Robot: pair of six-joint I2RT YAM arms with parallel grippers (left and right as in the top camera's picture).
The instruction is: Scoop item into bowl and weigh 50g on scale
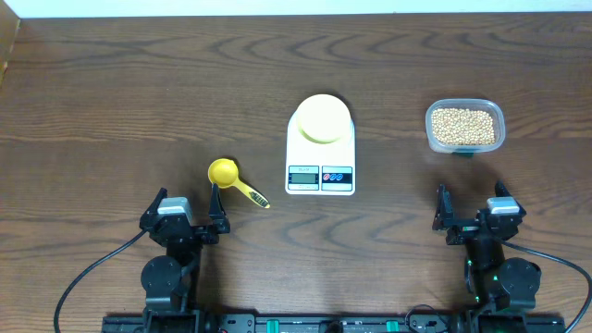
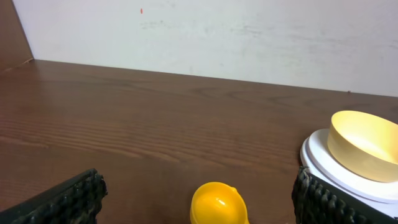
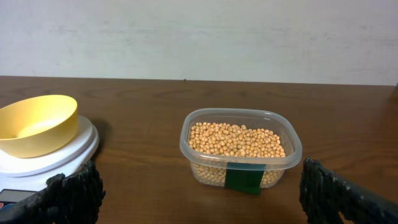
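While both my grippers are raised above the near edge of the table (image 1: 111, 92), each is spread wide and holds nothing. On the left gripper (image 1: 183, 211), the fingers (image 2: 59, 202) are far apart. A yellow spoon (image 1: 236, 183) lies just ahead of it, scoop end away from me and handle angled back to the right. On the right gripper (image 1: 474, 211), the fingers (image 3: 68, 196) are equally wide. A clear tub (image 1: 499, 116) sits ahead of it, well apart, and holds the beans (image 1: 462, 126). The white scale (image 1: 344, 153) sits mid-table between the spoon and the tub, with its display and buttons facing me. The pale yellow bowl (image 1: 321, 118) sits upright on the scale's platform, with no beans in it.
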